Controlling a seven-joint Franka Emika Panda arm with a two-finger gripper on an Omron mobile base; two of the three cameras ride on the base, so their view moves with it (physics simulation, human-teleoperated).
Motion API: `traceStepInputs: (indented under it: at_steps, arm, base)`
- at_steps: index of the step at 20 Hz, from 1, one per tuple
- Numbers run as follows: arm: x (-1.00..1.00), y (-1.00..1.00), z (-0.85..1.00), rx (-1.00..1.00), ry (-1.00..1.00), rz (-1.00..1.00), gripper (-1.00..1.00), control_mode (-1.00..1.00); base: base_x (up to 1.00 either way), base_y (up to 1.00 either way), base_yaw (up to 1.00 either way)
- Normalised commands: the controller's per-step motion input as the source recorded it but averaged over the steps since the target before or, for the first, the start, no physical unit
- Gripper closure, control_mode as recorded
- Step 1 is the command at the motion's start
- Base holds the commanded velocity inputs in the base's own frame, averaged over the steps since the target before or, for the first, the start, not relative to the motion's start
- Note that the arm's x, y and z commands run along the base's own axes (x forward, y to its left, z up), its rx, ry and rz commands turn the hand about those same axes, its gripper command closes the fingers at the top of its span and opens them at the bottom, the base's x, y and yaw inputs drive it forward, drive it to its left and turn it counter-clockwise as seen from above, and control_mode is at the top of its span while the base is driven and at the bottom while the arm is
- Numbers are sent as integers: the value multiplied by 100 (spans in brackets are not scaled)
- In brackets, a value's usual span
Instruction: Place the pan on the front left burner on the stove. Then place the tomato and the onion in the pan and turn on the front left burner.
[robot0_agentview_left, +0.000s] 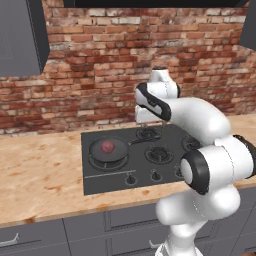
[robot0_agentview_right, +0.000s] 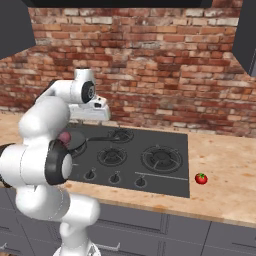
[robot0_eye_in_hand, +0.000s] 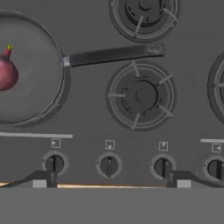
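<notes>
The dark grey pan (robot0_agentview_left: 107, 154) sits on the front left burner (robot0_agentview_left: 106, 165) of the black stove (robot0_agentview_left: 115, 184), its thin handle (robot0_eye_in_hand: 113, 54) pointing toward the back middle burner. The reddish-purple onion (robot0_agentview_left: 107, 146) lies inside the pan (robot0_eye_in_hand: 30, 74), and the onion (robot0_eye_in_hand: 6, 73) is cut off by the hand view's left edge. The bright red tomato (robot0_agentview_right: 201, 178) rests on the counter just right of the stove (robot0_agentview_right: 165, 182). My gripper (robot0_eye_in_hand: 111, 181) hangs open above the knob row, well right of the pan, with nothing between its fingertips (robot0_eye_in_hand: 43, 179).
Several small dark knobs (robot0_eye_in_hand: 109, 165) line the stove's front edge. A mid-size burner (robot0_eye_in_hand: 141, 95) lies below the hand, a similar-sized one (robot0_eye_in_hand: 144, 8) behind it. Wooden counter (robot0_agentview_left: 40, 175) runs both sides; a brick wall (robot0_agentview_left: 100, 60) and dark cabinets (robot0_agentview_left: 20, 35) stand behind.
</notes>
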Motion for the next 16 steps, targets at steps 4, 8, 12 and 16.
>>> traceStepInputs:
  at_steps: [4,8,12,16]
  arm:
    - [-37,-100,10,0,-9,-13,-100,-100]
    - [-30,-100,10,0,-9,-12,-100,-100]
    - [-22,-97,7,0,-9,-9,-100,-100]
    - [-18,-94,0,0,-2,-8,-100,-100]
  base:
    - [0,0,0]
    - [0,0,0]
    - [0,0,0]
    - [0,0,0]
